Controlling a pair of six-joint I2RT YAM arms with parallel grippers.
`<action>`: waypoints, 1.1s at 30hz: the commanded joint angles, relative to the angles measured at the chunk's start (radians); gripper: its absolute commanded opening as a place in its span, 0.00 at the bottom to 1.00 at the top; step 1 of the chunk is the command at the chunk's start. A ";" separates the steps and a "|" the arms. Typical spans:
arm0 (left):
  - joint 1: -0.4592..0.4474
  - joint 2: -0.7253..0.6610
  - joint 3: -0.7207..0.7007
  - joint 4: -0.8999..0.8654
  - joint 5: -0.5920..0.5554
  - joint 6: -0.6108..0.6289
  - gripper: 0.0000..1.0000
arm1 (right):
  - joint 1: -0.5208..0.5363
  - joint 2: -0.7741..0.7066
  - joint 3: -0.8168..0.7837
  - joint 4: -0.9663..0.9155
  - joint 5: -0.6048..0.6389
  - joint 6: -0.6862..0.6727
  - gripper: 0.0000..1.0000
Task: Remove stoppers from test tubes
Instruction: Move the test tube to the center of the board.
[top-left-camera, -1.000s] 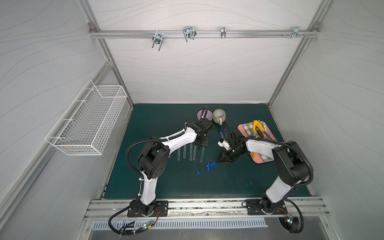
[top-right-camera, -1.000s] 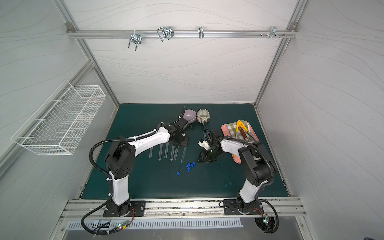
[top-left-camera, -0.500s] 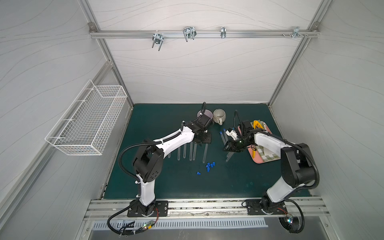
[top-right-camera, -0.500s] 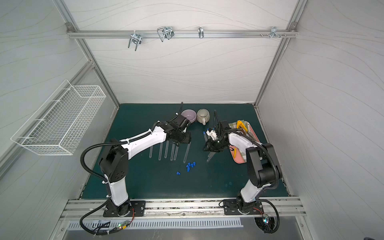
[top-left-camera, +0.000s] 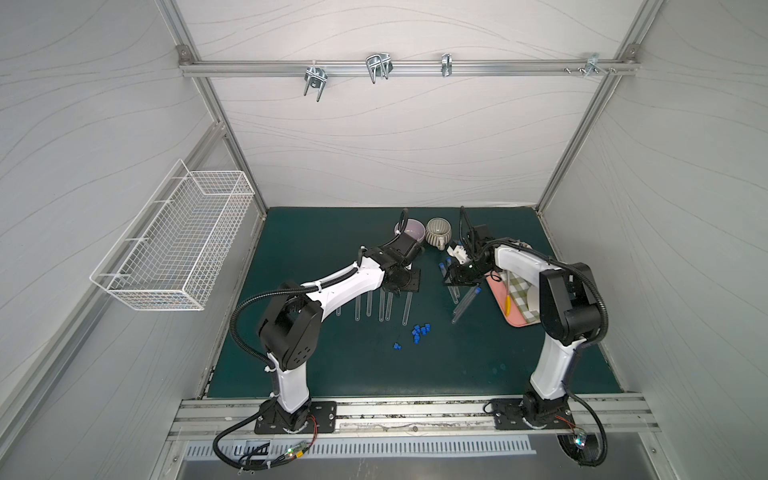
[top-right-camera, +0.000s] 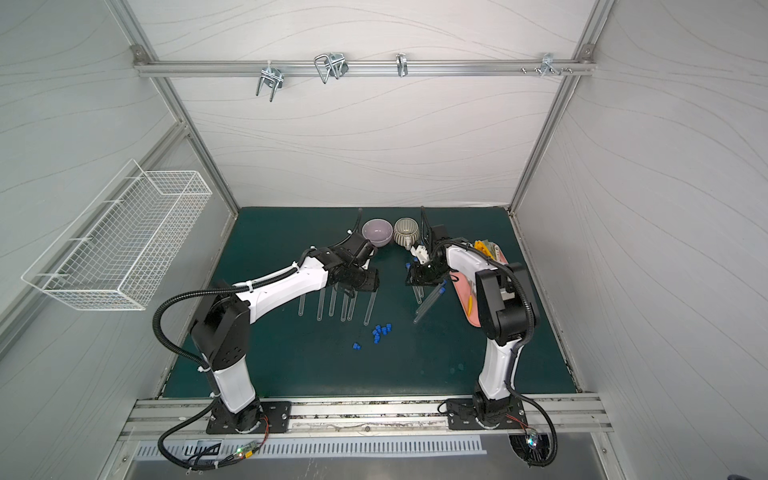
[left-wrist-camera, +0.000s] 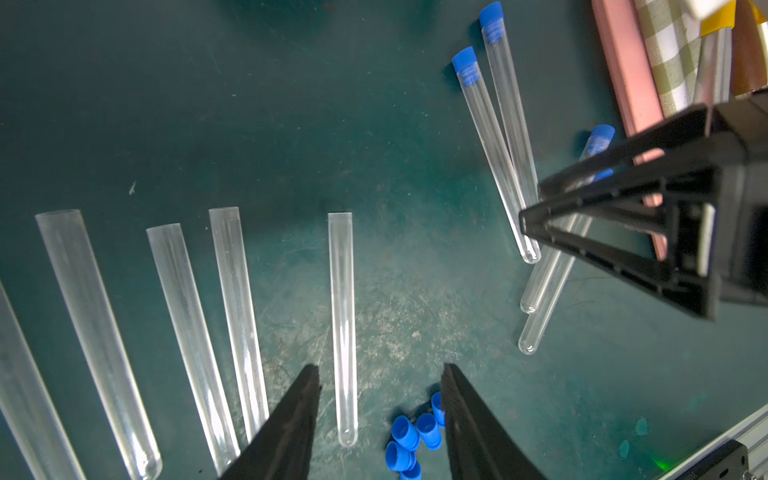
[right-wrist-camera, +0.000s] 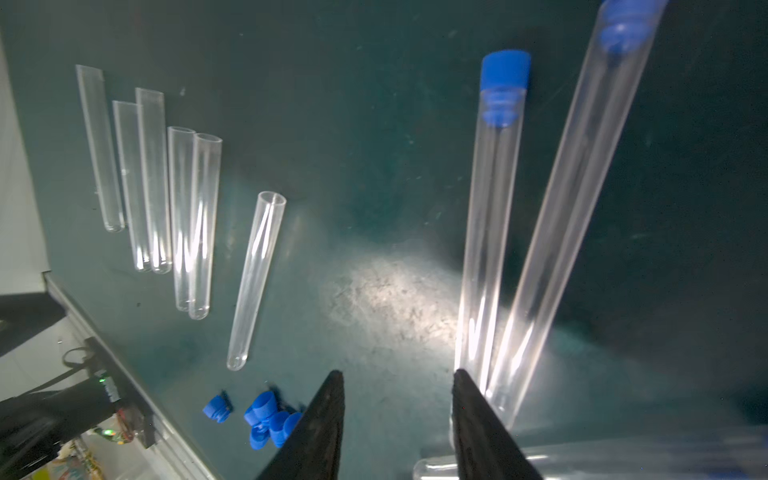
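Six open tubes (left-wrist-camera: 343, 328) lie in a row below the left gripper (left-wrist-camera: 380, 370), whose jaws are apart and empty. Their stoppers (left-wrist-camera: 409, 440) are heaped beside them. Four capped tubes (left-wrist-camera: 494, 137) are left, under the right gripper (right-wrist-camera: 397, 374), likewise agape and empty.

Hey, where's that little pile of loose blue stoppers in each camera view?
In a top view: loose stoppers in the middle of the mat.
In a top view: same spot.
Left wrist: against one finger of the left gripper.
Right wrist: just outside the right gripper.
Shared landmark: the lone open tube, rounded end by the pile.
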 joint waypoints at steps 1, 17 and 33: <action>0.003 -0.043 -0.014 0.030 -0.008 -0.002 0.51 | 0.017 0.050 0.058 -0.070 0.064 -0.046 0.44; 0.010 -0.066 -0.047 0.038 -0.016 0.001 0.51 | 0.030 0.150 0.126 -0.089 0.128 -0.077 0.44; 0.021 -0.074 -0.066 0.050 -0.019 0.003 0.51 | 0.067 0.120 0.012 -0.004 -0.013 -0.022 0.44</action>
